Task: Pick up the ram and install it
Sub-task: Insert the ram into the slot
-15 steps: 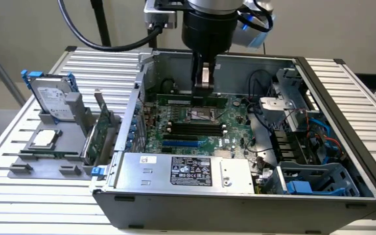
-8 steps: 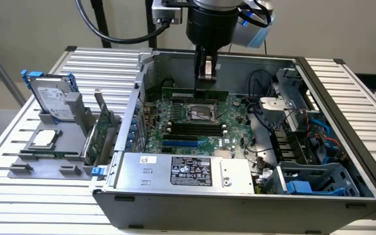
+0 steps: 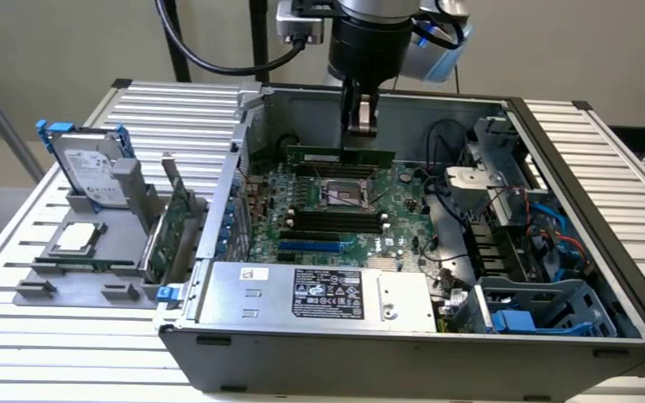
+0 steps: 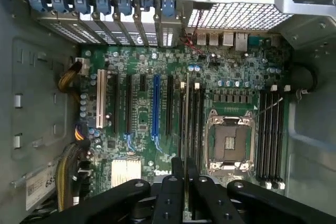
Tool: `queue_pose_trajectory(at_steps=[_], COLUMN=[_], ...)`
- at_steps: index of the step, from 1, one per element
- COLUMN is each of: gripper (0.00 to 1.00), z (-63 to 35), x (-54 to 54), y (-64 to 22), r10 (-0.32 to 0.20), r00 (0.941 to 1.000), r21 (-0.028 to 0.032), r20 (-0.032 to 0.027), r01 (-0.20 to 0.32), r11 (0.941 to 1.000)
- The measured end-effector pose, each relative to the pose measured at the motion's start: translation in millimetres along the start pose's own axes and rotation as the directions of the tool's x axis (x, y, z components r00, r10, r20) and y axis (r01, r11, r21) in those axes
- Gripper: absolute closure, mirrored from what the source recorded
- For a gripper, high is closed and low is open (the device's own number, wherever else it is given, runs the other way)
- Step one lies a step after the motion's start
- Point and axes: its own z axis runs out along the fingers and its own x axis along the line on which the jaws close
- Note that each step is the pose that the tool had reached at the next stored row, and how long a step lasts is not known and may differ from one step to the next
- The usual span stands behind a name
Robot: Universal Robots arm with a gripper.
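Slatted bench [image 3: 54, 344], open computer case [image 3: 412, 361]. Inside: motherboard [image 3: 405, 191], black memory slots [image 3: 328, 220]. Beyond, hovering above the board: ram [image 3: 317, 155], pinched by its upper edge in my pincer [image 3: 359, 133]. Step judged: carry to slot. Seating calls for its edge lined along one slot.

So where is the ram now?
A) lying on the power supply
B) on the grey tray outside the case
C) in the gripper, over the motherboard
C: the gripper is shut on the ram, holding it over the motherboard inside the case.
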Motion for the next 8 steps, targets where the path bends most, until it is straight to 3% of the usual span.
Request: queue_pose_trajectory(at_steps=[8], gripper=[1.00], z=[2.1], x=[-1.7], y=[-0.7], r10=[0.000], r00=[1.0000], r21=[0.0000], r20=[-0.0001], r01=[0.000], r11=[1.0000])
